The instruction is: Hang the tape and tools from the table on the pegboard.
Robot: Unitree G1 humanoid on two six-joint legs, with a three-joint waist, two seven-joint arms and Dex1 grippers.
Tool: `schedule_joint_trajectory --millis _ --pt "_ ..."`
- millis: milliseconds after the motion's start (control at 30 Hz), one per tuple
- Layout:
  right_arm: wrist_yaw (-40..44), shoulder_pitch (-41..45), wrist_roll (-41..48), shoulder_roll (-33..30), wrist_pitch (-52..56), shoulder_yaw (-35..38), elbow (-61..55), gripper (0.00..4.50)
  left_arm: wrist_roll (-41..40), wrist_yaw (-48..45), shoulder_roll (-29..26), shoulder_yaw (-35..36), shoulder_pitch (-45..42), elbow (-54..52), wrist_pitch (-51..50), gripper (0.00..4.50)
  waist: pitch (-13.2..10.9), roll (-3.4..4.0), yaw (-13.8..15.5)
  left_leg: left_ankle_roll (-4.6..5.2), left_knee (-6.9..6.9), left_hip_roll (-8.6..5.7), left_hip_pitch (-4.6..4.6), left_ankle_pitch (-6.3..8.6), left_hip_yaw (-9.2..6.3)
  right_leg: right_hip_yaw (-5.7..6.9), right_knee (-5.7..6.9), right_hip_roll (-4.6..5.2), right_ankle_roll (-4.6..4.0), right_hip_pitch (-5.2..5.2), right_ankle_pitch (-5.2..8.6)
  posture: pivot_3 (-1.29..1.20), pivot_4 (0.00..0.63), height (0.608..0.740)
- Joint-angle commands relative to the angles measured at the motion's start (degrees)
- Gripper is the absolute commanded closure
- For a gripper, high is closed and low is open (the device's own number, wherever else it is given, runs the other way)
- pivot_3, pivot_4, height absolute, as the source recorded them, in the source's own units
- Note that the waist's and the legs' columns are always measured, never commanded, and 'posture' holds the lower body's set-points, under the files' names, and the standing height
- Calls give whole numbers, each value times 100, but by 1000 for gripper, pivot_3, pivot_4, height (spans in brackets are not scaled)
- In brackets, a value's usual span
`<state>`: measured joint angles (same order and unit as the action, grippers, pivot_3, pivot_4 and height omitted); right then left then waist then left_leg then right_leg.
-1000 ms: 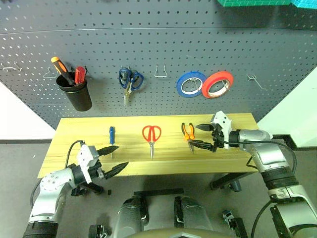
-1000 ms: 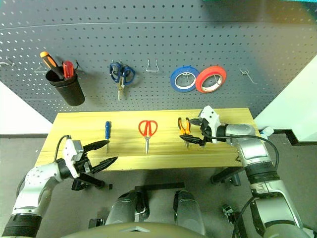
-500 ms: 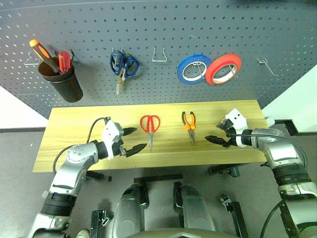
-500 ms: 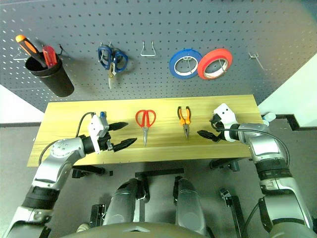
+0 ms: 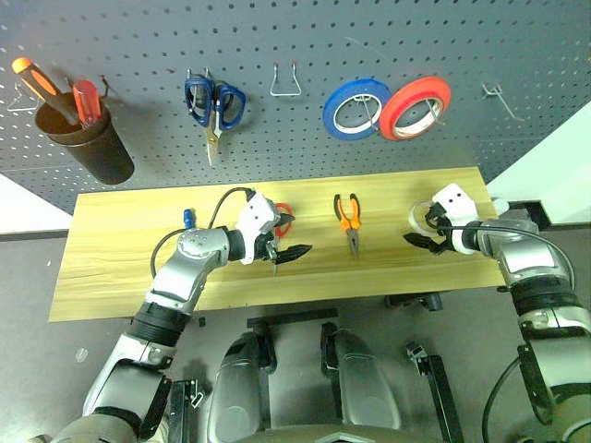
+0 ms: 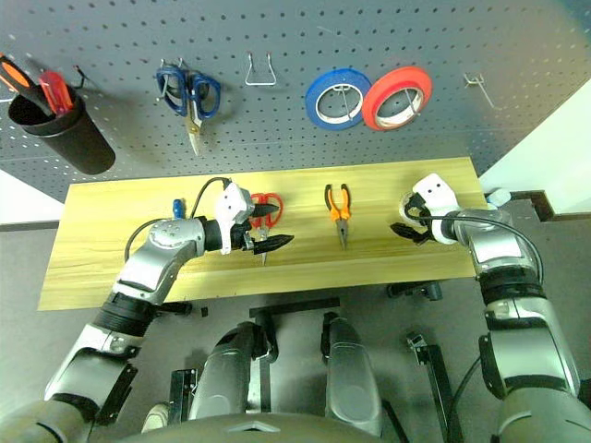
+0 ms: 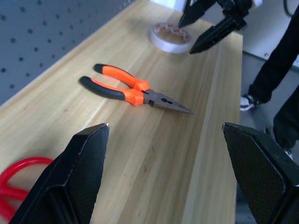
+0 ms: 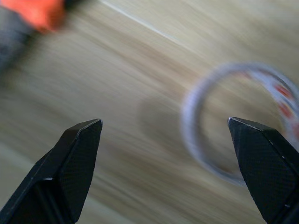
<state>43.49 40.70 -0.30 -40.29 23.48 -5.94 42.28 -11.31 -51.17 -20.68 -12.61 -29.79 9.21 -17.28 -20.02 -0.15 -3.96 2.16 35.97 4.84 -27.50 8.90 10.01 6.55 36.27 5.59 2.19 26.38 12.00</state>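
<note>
Dark grey pegboard (image 5: 305, 37) behind, wooden table (image 5: 120, 268) in front. Already on board: blue-handled scissors (image 5: 212, 103), blue roll (image 5: 356, 106), red-orange roll (image 5: 414, 95), black cup (image 5: 85, 146) w/ orange-handled screwdriver (image 5: 33, 78); spare wire hook (image 5: 285, 81) betw. scissors & rolls, another hook (image 5: 497, 97) far right.

Still on table: blue-handled screwdriver (image 5: 187, 219) near left, mostly hidden by left arm; red-handled scissors (image 5: 283, 220) mid, partly under left gripper (image 5: 280, 250); pliers (image 5: 349, 215) just right of mid; cream tape (image 7: 171, 38) flat at right end.

Left gripper wide open, empty, over scissors' blade end. Right gripper (image 5: 423, 231) also wide open, empty, just beside tape, tips pointing down at it.

Likely step: picking up tape w/ right. To do well:
- Put one finger inside ring, other outside, pinch wall. Lies flat & thin, so straddling whole roll risks sliding it off the near edge.
- Close gently; light roll skids easily.
- Lift clear before swinging to far-right hook.
- Keep left clear of pliers meanwhile.
</note>
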Motion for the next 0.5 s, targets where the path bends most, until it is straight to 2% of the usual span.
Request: schedule_joint_trajectory --millis 33,167,400,500 --pt "-132 502 -206 130 -99 -21 812 0 68 43 139 -80 -127 -23 0 437 -38 -1 -19 0 0 0 0 0 0 0 1 0 1 0 0 -126 408 730" --pt "-248 995 -467 306 -260 -136 1658 0 95 77 238 -63 -194 -38 -54 437 -90 -2 -20 -1 3 1 2 -3 6 -3 13 -1 20 4 -11 -114 411 730" --pt "-208 1375 -1025 607 -626 -589 2367 0 81 16 133 -64 -46 -238 -196 437 -99 -7 -17 -2 3 1 3 -4 13 -6 17 1 25 6 -9 -98 410 730" --pt "-267 1458 -1196 687 -670 -709 2559 604 75 -4 70 -28 -24 -264 -204 404 -99 -7 -16 -3 5 2 10 -3 13 -6 17 2 19 1 -6 -89 404 730"
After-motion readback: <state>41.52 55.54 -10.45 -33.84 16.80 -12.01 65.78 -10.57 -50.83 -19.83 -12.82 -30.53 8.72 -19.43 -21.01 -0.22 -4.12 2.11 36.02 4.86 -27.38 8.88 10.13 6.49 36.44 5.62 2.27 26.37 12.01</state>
